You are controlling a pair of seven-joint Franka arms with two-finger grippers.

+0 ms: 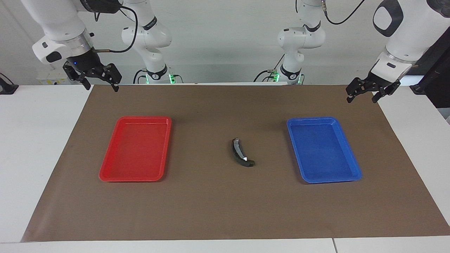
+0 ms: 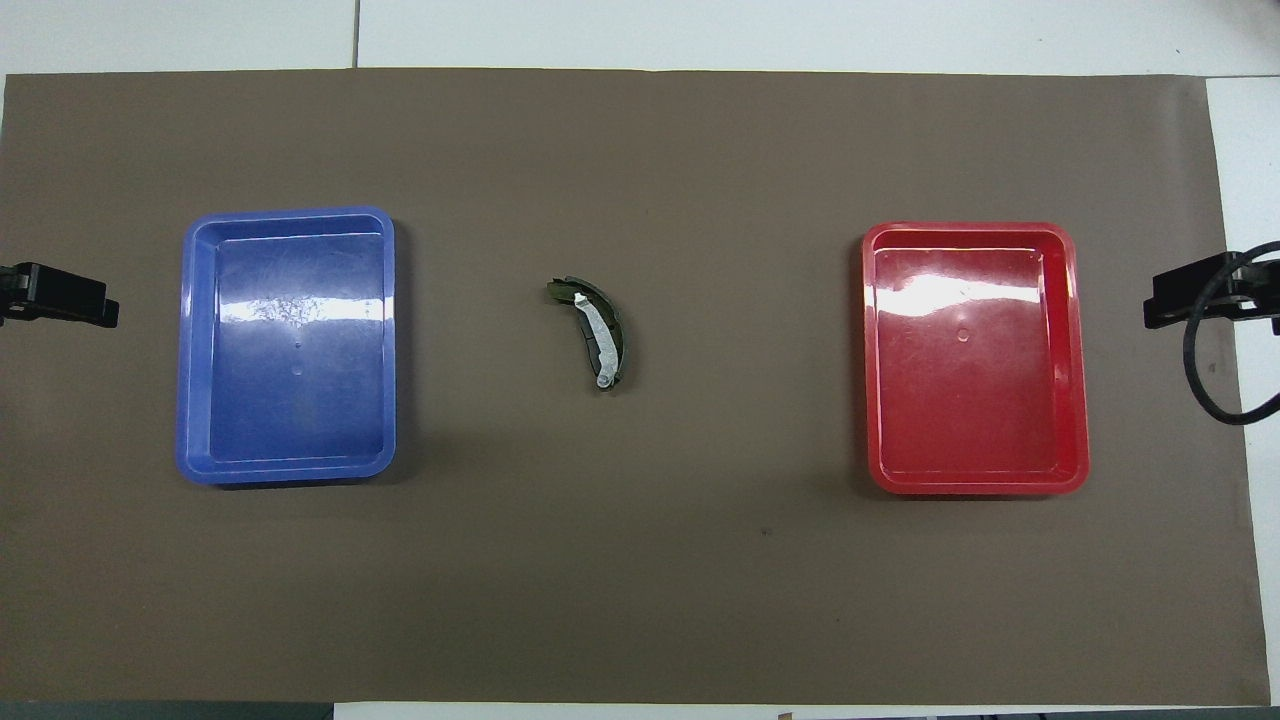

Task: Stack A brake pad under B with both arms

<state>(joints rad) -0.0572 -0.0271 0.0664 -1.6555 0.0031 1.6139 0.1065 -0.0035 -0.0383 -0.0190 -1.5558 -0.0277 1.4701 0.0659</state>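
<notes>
B [image 1: 240,153] is a long black crescent piece with a pale strip and a white tip. It lies on the brown mat between the two trays, and also shows in the overhead view [image 2: 597,332]. No separate short grey brake pad shows; it is hidden or out of view. My left gripper [image 1: 361,99] hangs open and empty over the mat's edge at the left arm's end, clear of the blue tray. My right gripper [image 1: 101,87] hangs open and empty over the mat's edge at the right arm's end. Both arms wait.
An empty blue tray [image 1: 351,158] lies toward the left arm's end and an empty red tray [image 1: 109,158] toward the right arm's end. The brown mat [image 1: 211,203] covers most of the white table.
</notes>
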